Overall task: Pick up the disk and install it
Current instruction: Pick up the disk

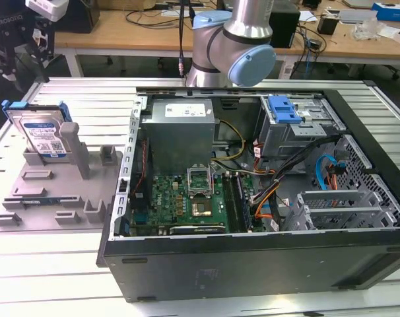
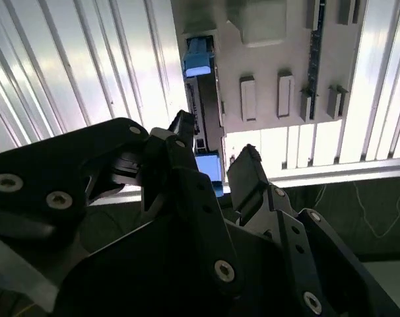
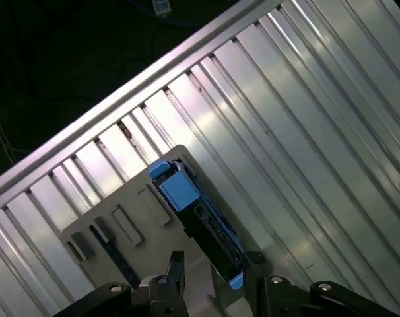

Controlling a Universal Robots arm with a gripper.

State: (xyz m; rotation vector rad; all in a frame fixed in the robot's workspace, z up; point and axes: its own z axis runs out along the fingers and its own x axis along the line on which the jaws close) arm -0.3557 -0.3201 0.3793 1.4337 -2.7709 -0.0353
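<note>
Looking down at the disk (image 3: pixel 203 221) standing on edge in a grey fixture (image 3: pixel 107 214) on the ribbed table (image 3: pixel 305 132), gripper (image 3: pixel 214 267) spread astride it.

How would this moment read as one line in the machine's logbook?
step: pick-up | gripper: above disk, jaws open either side, not yet gripped | disk: upright in grey holder

One disk (image 1: pixel 41 132), one grey holder (image 1: pixel 55 198) carrying it by the worktop's (image 1: pixel 55 277) edge at the exterior view's left, one open computer case (image 1: pixel 253 254), one arm (image 1: pixel 243 39), one hand (image 2: pixel 213 148) with two fingers (image 2: pixel 247 172).
</note>
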